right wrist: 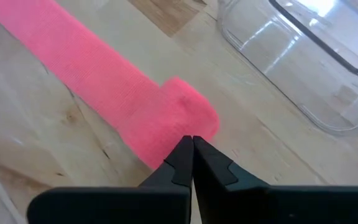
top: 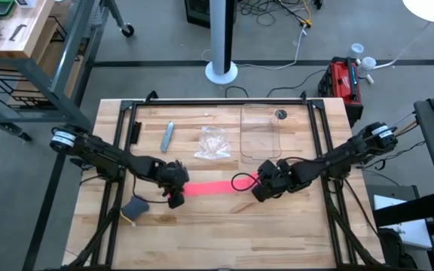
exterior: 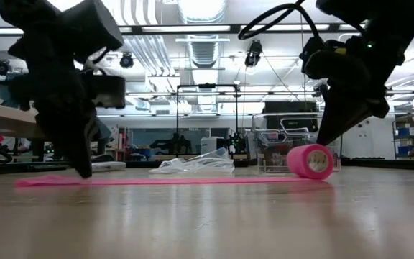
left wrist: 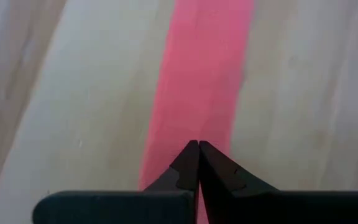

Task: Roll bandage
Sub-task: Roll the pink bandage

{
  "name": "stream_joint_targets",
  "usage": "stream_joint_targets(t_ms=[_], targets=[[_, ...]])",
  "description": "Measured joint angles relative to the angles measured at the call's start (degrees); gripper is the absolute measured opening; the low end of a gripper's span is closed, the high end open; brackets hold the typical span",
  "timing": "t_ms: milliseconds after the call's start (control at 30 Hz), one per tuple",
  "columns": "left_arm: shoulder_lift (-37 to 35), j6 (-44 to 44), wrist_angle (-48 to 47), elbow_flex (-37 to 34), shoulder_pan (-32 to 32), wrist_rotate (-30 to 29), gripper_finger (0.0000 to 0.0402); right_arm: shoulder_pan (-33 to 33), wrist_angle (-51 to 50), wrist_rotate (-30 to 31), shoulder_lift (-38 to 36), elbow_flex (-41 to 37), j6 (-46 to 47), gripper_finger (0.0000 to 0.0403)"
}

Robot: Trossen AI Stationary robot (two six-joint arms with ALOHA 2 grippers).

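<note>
The bright pink bandage (top: 211,187) lies flat across the middle of the wooden table as a long strip. Its right end is wound into a small roll (exterior: 310,160) that stands on edge. My left gripper (top: 180,193) is shut, with its tips down on the strip's left end. My right gripper (top: 259,185) is shut too and slants down at the roll from the right. In the low view its tips (exterior: 323,142) sit just at the roll's top. My left gripper presses its shut fingertips (left wrist: 199,147) down on the flat strip near its left end (exterior: 85,178), slanting from above; the strip lies flat on the table beneath them. My right gripper has its shut fingertips (right wrist: 191,142) at the roll's upper edge (right wrist: 185,127), slanting down from the right. The roll rests on the table, and I cannot tell whether the tips touch it.
A clear plastic container (top: 261,132) stands at the far side behind the roll. A crinkled clear bag (top: 212,143) and a grey-blue tube (top: 167,135) lie far of the strip. A dark grey lump (top: 136,207) lies near the left gripper, toward the near edge.
</note>
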Motion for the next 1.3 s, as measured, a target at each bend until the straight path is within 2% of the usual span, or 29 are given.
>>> stream_joint_targets(t_ms=[367,933,1100,1300], targets=[[-4.6,0.2,0.5,0.0,0.0,-3.1,0.0000,-1.1,3.1,-0.4,1.7,0.0,-2.5,0.0000],[-4.9,0.0,1.2,0.1,0.0,-6.0,0.0000,-3.7,8.2,-0.6,1.9,0.0,-6.4,0.0000],[-4.9,-0.7,1.2,0.1,0.0,-6.0,0.0000,-3.7,12.7,-4.6,1.9,0.0,-10.9,0.0000],[-4.9,-1.7,1.2,0.2,0.0,-5.9,0.0000,-3.7,12.2,-1.8,-0.4,0.0,-12.0,0.0000]])
